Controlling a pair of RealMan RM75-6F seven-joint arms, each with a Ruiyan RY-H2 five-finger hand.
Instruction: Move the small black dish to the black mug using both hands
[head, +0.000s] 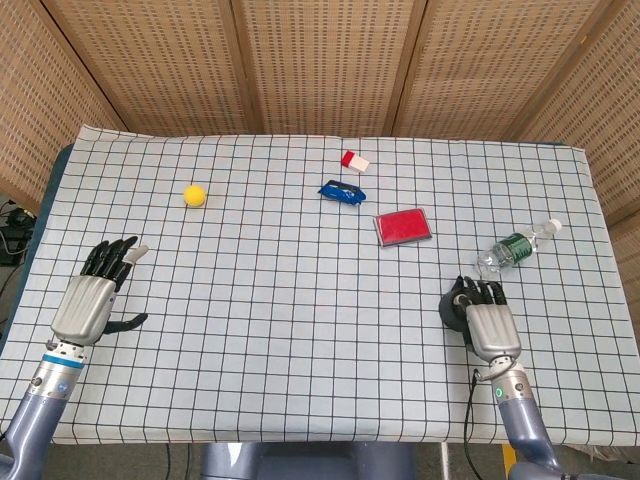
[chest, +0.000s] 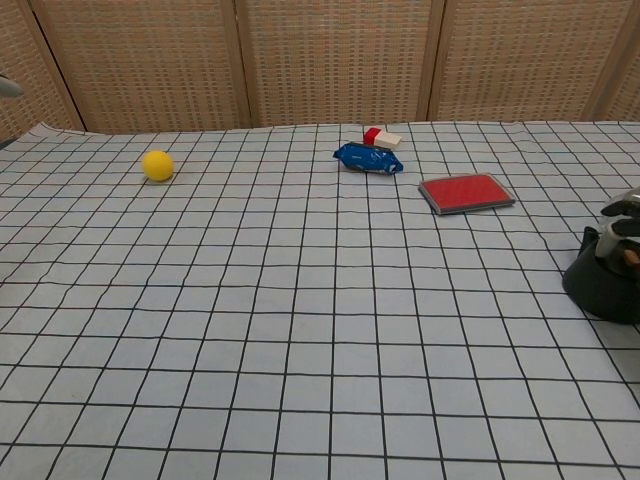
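Observation:
A dark, round black mug-like thing stands near the table's front right; in the chest view it sits at the right edge of the frame. I cannot make out the small black dish apart from it. My right hand lies just right of it, fingers stretched out, fingertips over its rim. Whether they touch is not plain. My left hand is held above the cloth at the front left, fingers spread, holding nothing; the chest view does not show it.
A green-labelled bottle lies behind the right hand. A flat red case, a blue packet and a red-and-white block sit mid-table toward the back. A yellow ball is at the back left.

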